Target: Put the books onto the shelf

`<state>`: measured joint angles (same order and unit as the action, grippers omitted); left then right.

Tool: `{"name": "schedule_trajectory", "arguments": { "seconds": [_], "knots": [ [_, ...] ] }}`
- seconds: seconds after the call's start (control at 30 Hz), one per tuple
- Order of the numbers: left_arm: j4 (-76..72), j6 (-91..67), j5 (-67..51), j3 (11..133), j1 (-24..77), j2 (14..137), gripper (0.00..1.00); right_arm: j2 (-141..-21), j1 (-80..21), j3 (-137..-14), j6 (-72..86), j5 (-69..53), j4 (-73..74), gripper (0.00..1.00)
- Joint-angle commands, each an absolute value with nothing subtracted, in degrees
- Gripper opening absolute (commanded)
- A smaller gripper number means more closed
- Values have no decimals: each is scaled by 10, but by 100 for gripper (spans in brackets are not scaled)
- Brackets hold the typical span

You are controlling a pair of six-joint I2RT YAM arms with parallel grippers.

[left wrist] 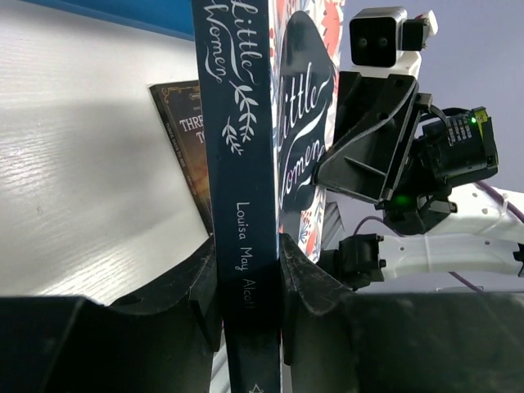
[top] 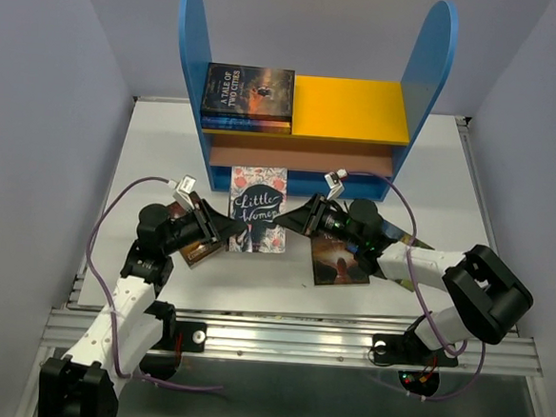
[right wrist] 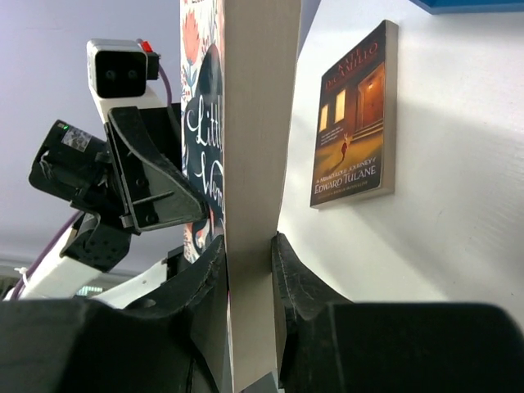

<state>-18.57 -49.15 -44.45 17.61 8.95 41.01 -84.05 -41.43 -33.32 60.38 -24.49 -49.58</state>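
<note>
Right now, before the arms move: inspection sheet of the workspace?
Surface: white table, three books lying flat.
Job's things: Little Women book held between both arms; Tale of Two Cities book lies on the shelf; Edward Tulane book, dark book and a third book on table.
Clutter: nothing seen.
Grippers: left gripper, fingers clamp its spine; right gripper, fingers clamp its page edge.
Cables: purple cables loop beside both arms.
Surroundings: grey walls.

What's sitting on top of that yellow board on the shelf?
A Tale of Two Cities lies on the left half of the yellow board, over a blue-edged book. How many more lie beneath is covered.
</note>
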Motion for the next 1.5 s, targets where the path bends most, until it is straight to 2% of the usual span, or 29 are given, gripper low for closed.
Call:
{"name": "schedule_trajectory", "arguments": {
  "seconds": [0.0, 0.03, 0.07, 0.1, 0.13, 0.17, 0.2, 0.33, 0.37, 0.53, 0.6, 0.77, 0.93, 0.97, 1.07, 1.17, 1.3, 1.47],
  "knots": [
    [-216, -497, -467, 180, 91, 382, 0, -813, -414, -382, 571, -280, -506, 1],
    [-217, -500, -464, 181, 91, 374, 0, -803, -414, -385, 560, -275, -493, 1],
    [-218, -511, -454, 181, 91, 358, 0, -797, -414, -387, 551, -264, -479, 9],
    [-220, -518, -447, 183, 91, 349, 0, -781, -414, -388, 528, -255, -444, 49],
    [-223, -525, -442, 186, 91, 335, 0, -770, -414, -389, 513, -227, -426, 76],
    [-224, -530, -442, 192, 91, 329, 0, -758, -414, -390, 501, -204, -403, 96],
    [-224, -532, -443, 200, 91, 323, 0, -744, -414, -392, 486, -180, -350, 100],
    [-218, -534, -447, 273, 92, 314, 0, -674, -414, -402, 407, -13, -209, 100],
    [-215, -532, -447, 288, 97, 321, 0, -648, -414, -402, 398, 66, -165, 100],
    [-207, -518, -396, 404, 134, 378, 0, -573, -414, -394, 367, 205, -103, 100],
    [-208, -505, -389, 459, 159, 442, 0, -557, -414, -394, 357, 233, -90, 100],
    [-158, -457, -305, 678, 247, 600, 0, -548, -414, -401, 348, 242, -75, 100],
    [-125, -481, -155, 814, 250, 713, 0, -549, -414, -415, 344, 235, -56, 100],
    [-120, -494, -89, 824, 250, 721, 0, -549, -414, -415, 344, 228, -56, 100],
    [-126, -539, -13, 852, 260, 742, 0, -550, -414, -420, 337, 227, -49, 100],
    [-124, -583, 172, 857, 282, 746, 0, -547, -414, -431, 336, 224, -33, 100],
    [-99, -691, 351, 833, 315, 751, 0, -534, -414, -439, 330, 222, -30, 100],
    [-45, -747, 432, 862, 344, 789, 0, -523, -414, -444, 320, 214, -25, 100]
  ]
}}
